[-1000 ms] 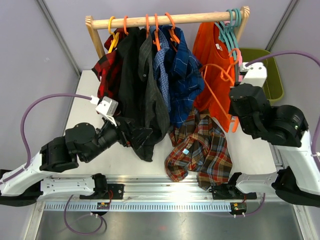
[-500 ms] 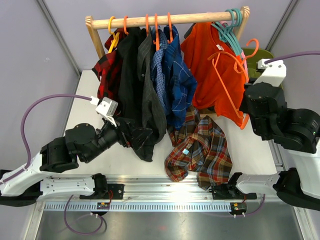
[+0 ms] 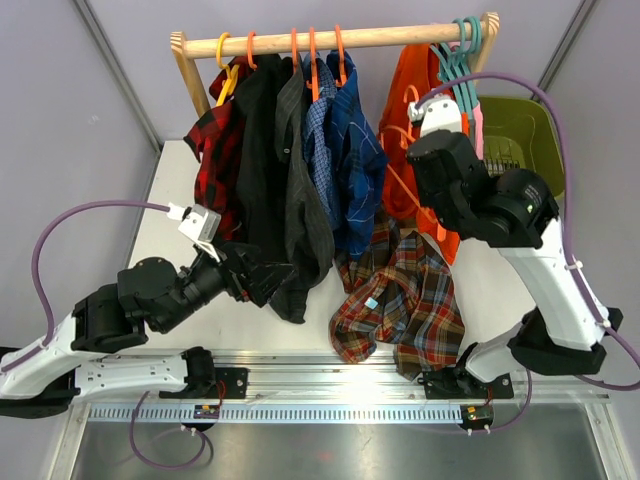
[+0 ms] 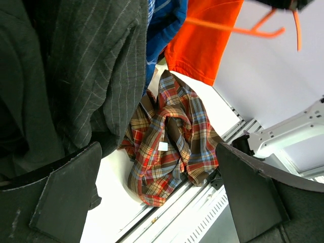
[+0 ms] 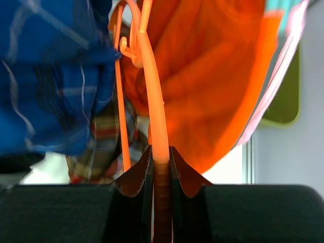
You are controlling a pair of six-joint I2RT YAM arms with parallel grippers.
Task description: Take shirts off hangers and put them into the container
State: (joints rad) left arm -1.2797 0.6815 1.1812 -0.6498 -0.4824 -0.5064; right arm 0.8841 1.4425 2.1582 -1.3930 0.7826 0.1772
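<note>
The orange hanger [image 5: 154,106] is thin, glossy plastic in the same bright colour as the orange shirt [image 3: 428,75] behind it. The right gripper [image 5: 161,158] is clamped on one of its arms. In the right wrist view that arm rises straight out from between the fingers, bends a little left near the top and ends beside a small hook. A second, thinner arm runs nearly parallel just to its left, so the hanger's long axis lies along the gripper's own line. Its hook is not on the wooden rail [image 3: 330,40].

The orange shirt hangs in loose folds at the right end of the rail, just left of the teal hangers [image 3: 462,45], with a pink shirt [image 5: 283,76] as a narrow strip at its right side.

The olive-green container [image 3: 520,130] stands at the far right corner of the table [image 3: 170,200]. The brown-red-teal plaid shirt [image 3: 400,300] lies crumpled near the table's near edge.

The left gripper [image 4: 157,152] has its fingers spread wide around nothing, beside the lower hem of the grey shirt [image 3: 300,190].
</note>
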